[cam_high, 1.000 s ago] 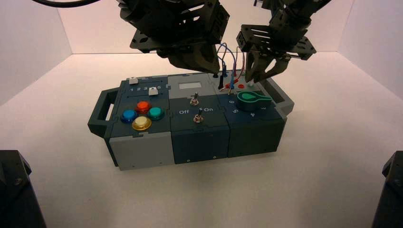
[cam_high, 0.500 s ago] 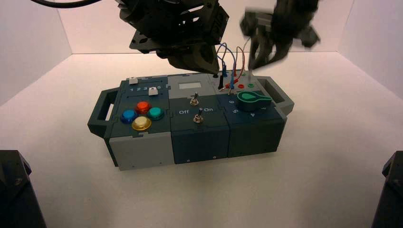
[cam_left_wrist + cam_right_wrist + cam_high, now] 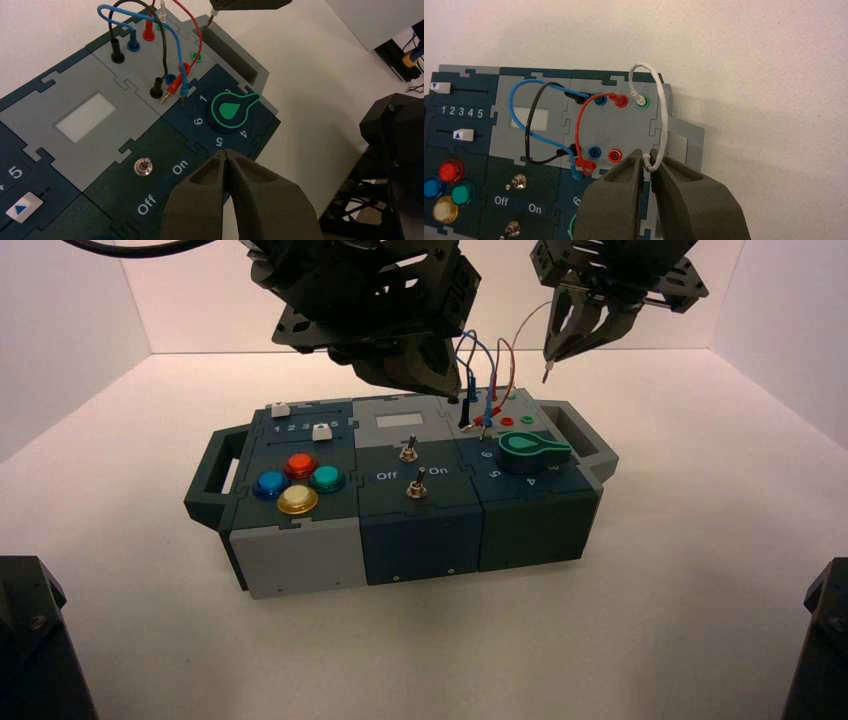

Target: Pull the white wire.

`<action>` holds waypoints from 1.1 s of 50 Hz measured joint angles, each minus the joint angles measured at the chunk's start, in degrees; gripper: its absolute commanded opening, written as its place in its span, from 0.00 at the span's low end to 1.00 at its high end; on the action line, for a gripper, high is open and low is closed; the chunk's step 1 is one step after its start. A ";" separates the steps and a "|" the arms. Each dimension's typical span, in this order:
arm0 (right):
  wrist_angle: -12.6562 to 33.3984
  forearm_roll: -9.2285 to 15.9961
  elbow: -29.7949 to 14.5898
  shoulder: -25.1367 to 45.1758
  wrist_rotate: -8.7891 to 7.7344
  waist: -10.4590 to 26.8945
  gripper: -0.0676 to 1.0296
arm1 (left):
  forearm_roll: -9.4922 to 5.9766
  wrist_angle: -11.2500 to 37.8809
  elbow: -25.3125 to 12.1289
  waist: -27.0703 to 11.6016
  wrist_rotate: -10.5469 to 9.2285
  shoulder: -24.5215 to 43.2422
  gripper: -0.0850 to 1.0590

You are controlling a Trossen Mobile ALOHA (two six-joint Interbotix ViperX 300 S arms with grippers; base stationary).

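The white wire (image 3: 663,107) loops from a pale plug (image 3: 634,94) seated in a green socket at the box's back right corner to my right gripper (image 3: 648,159). That gripper is shut on the wire's other end. In the high view the right gripper (image 3: 572,340) is raised above the box's right end, and the free plug (image 3: 546,368) hangs below its fingers, clear of the box. My left gripper (image 3: 227,154) is shut and empty, hovering over the back middle of the box (image 3: 300,550).
Blue (image 3: 516,95), black (image 3: 530,125) and red (image 3: 586,112) jumper wires arch over the grey socket panel. A green knob (image 3: 530,450) sits in front of the sockets. Two toggle switches (image 3: 409,450), coloured buttons (image 3: 298,482) and sliders lie further left.
My right gripper has risen up and to the right from the socket panel with the white wire's end in it. That plug has come out and hangs free. The left arm has stayed still.
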 measured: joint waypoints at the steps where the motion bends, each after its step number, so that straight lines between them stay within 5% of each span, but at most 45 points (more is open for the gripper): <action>1: 0.00 0.00 0.00 -0.09 0.00 0.00 0.04 | -0.09 0.00 0.00 0.00 -0.09 0.00 0.05; 29: -1.76 0.88 -2.81 0.88 0.00 3.25 0.05 | -0.09 -0.62 0.18 0.09 0.00 0.18 0.05; 39: -1.76 1.41 -3.78 2.81 0.00 5.71 0.43 | -0.09 -0.88 0.62 0.18 0.18 0.62 0.05; 55: -2.11 1.41 -3.78 1.67 -0.44 5.80 0.61 | 0.09 -1.05 0.70 0.70 0.88 0.97 0.05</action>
